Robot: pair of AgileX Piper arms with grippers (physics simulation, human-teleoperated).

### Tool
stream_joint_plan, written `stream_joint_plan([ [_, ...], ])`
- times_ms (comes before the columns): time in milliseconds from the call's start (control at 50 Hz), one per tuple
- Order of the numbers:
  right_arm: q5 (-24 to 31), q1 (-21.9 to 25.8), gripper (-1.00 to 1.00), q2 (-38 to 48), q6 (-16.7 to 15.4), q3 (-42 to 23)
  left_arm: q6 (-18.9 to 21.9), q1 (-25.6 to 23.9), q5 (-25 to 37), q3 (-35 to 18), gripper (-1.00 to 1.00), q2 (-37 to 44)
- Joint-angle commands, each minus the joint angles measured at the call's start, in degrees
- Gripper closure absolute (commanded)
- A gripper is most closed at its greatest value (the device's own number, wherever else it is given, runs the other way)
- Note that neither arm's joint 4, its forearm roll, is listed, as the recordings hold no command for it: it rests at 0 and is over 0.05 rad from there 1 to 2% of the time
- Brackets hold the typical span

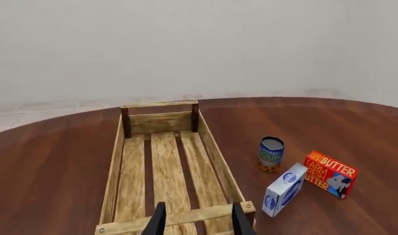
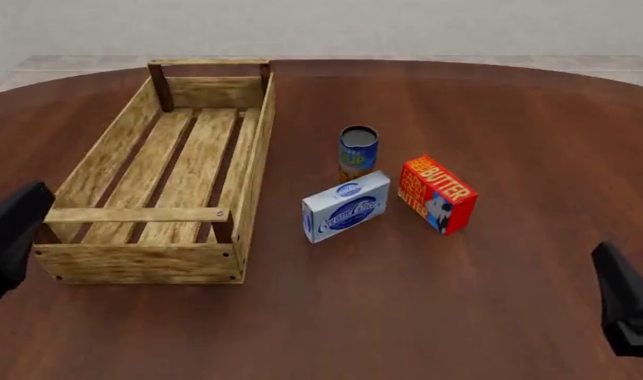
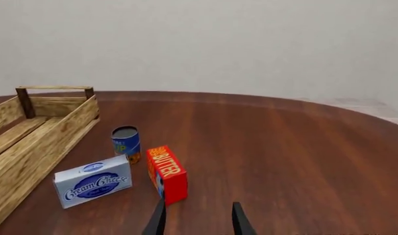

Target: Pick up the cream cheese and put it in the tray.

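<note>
Front view shows the pale grey-white cream cheese box [image 2: 346, 207] standing on edge just right of the long light-wood slatted tray [image 2: 142, 261], near a blue can [image 2: 358, 150]. Both the left gripper [image 1: 197, 223] and right gripper [image 3: 197, 220] have fingers spread apart (nothing between them), the left at the near end of that tray, the right well away from it.

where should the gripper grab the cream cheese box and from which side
Judging by its pose, grip the cream cheese across its thin depth, fingers on the printed front face and the back, coming down from above. It stands on a long edge, so the narrow top is exposed. The can sits close behind and the butter box to its right, so descend vertically.
</note>
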Motion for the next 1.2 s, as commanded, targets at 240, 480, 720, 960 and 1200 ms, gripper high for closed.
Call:
stream_joint_plan([
  [240,2.3,1.3,-1.0,-1.2,-0.6,0.0,2.4,-7.2,-8.0,-5.3,-1.0,17.7],
  [480,2.4,1.1,-1.0,-1.1,0.0,0.0,2.7,-9.0,-9.5,-7.5,-1.0,23.1],
  [720,2.4,1.1,-1.0,-1.1,0.2,0.0,4.6,-10.4,-11.5,-10.5,-1.0,30.3],
  [960,2.1,0.7,-1.0,-1.2,0.3,0.0,4.9,-12.1,-13.5,-12.1,-1.0,36.1],
  [1200,1.6,0.6,-1.0,-1.2,0.3,0.0,6.5,-14.8,-14.3,-15.1,-1.0,43.6],
])
